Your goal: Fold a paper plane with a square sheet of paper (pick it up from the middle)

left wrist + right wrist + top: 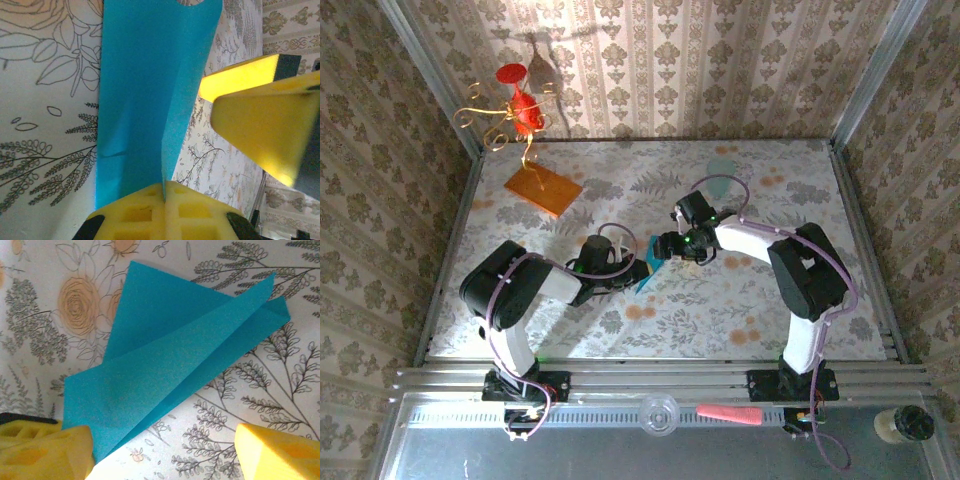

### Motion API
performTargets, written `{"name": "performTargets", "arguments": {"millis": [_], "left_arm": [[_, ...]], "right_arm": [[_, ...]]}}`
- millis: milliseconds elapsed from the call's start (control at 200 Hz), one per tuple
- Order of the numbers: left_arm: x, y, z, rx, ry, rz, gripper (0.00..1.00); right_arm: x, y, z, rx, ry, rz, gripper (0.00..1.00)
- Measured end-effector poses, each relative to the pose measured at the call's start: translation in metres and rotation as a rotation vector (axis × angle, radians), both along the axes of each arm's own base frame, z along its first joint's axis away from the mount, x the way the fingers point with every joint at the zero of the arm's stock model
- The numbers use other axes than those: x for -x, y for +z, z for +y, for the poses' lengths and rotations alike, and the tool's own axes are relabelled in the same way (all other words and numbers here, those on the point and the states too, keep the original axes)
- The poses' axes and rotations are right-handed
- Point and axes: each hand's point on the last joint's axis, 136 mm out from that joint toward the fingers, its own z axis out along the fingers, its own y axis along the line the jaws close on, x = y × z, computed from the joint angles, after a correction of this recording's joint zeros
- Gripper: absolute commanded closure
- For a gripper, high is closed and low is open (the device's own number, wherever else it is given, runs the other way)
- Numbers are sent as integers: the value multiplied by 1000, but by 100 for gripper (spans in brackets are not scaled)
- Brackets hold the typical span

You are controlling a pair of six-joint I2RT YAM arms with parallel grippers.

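Both arms rise from the near edge of the table and meet around its middle. My left gripper (164, 189) has its fingers pressed tight together on the teal sheet of paper (150, 100), pinching it along a crease so that part of it stands up off the table. My right gripper (162, 442) faces it from just beside, with its fingers spread wide and nothing clamped between them. One finger sits right at the paper's near corner, and I can't tell whether it touches.

The sheet is no longer a flat square. From the right wrist I see overlapping layers, a long diagonal fold and a tapering, pointed outline, so I judge the early folds are in. It isn't a plane yet, though. The layers gape, the flaps lie unevenly, and I can't make out any wings turned down. I reckon the centre crease needs pressing flat, and then the wing folds remain.

Farther back, the orange slab (542, 188) lies toward the far left corner and a pale cup (723, 168) sits near the far edge. Both are well apart from the work.
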Motion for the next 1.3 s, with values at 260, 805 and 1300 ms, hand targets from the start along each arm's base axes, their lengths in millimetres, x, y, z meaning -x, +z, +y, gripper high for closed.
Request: {"name": "performTargets", "arguments": {"millis": [260,805,1300], "left_arm": [[3,-6,2,-8,0,11,100],[3,-7,2,-9,1,11,88],[10,2,14,-77,1,11,66]], "right_arm": [[-6,-8,-4,62,-14,-4,24],[-9,-16,-5,166,-23,25,26],[-10,-18,-7,200,-27,50,26]]}}
